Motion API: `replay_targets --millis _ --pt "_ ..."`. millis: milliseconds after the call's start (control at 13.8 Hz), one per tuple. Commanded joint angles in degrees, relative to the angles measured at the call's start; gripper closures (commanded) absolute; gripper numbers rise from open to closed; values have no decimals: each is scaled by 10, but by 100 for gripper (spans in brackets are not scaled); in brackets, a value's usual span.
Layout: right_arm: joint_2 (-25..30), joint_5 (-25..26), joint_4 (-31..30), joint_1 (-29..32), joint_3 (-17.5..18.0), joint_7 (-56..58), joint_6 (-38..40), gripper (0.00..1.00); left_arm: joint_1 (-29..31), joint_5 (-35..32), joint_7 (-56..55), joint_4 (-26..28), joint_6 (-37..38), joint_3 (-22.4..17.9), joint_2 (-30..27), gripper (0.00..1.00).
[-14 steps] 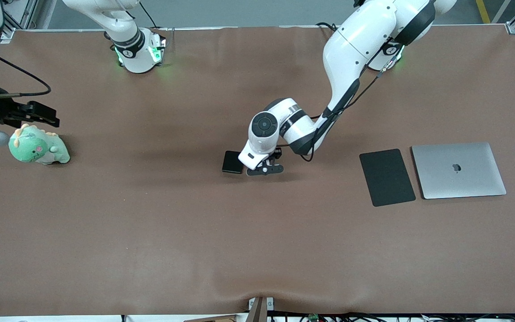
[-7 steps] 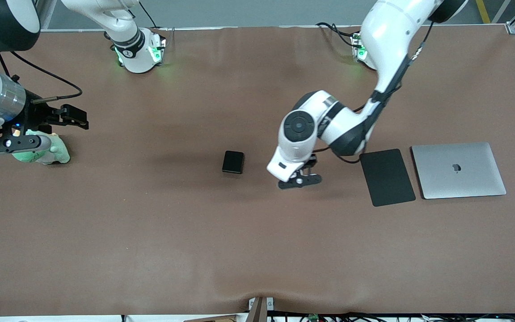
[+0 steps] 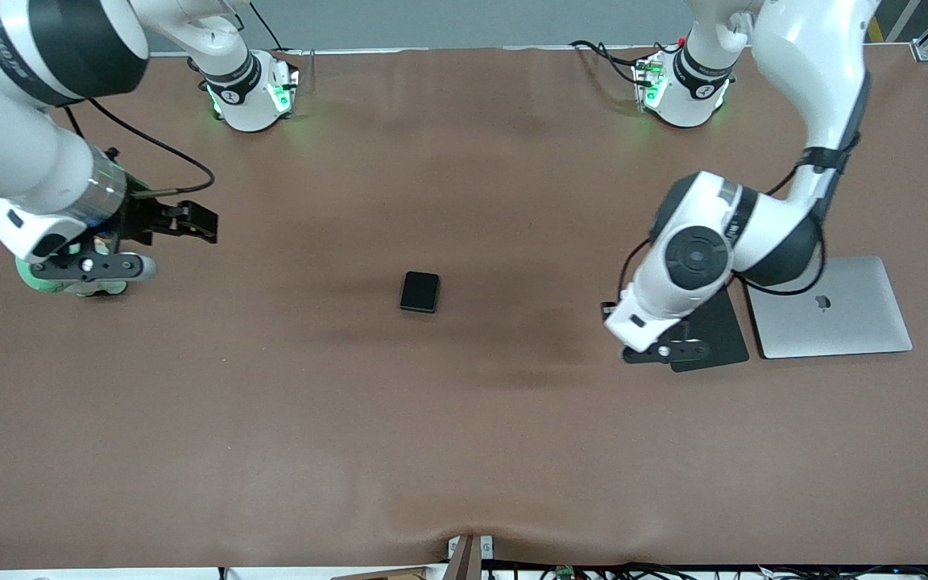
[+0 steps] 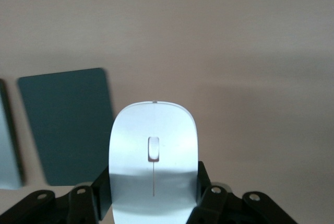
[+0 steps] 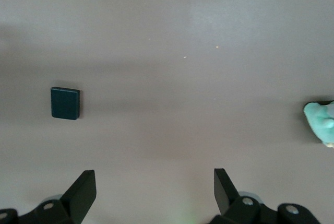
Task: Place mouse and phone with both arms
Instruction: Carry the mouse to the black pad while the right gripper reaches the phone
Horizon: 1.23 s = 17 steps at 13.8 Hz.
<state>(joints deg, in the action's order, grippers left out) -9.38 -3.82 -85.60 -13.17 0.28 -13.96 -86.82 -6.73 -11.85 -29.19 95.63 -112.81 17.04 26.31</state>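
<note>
1. The mouse (image 4: 153, 161) is in the left gripper (image 4: 153, 195), clamped by its flanks between the two black fingers (image 4: 204, 187). The scroll wheel and nose point away from the wrist. It is up in the air, over the bare brown table (image 3: 464, 419) just beside the black mat (image 4: 68, 125).

2. I judge the mouse light but slick: glossy, curved plastic that could slide or twist out of a narrow pinch. Its flat, parallel sides are the sensible place to hold it, as here. A low, gentle release should keep it from skidding.

3. In the front view the left gripper (image 3: 664, 351) hangs at the mat's (image 3: 714, 322) corner, toward the left arm's end of the table. The silver laptop (image 3: 834, 310) lies just beside the mat, closer to that end's edge.

4. The phone (image 3: 420, 292) lies flat and alone near the table's middle, well apart from both grippers. It looks stiff, thin and smooth. I would take it across its short width, by the side edges.

5. The right gripper (image 3: 182, 225) is over the table toward the right arm's end. Its fingers (image 5: 83, 195) are spread wide and hold nothing.

6. A green plush toy (image 5: 322, 122) sits near that end's edge, mostly hidden under the right wrist in the front view.
</note>
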Motion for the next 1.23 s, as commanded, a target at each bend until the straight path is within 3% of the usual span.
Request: replay_targets --millis 0,290,725,1159 --pt "-15 -26 -3 -12 -4 -23 -26 0 46 -10 45 63 -4 7 -43 100" --pt "-25 -28 -26 -44 -4 -81 -57 0 117 -10 95 112 -35 8 -45 100" --pt "-71 -28 -27 -103 -5 -131 -96 0 206 -10 189 206 -195 8 -13 100" --pt "-115 -25 -66 -172 -5 -209 -188 0 213 -2 191 257 -282 8 -1 100"
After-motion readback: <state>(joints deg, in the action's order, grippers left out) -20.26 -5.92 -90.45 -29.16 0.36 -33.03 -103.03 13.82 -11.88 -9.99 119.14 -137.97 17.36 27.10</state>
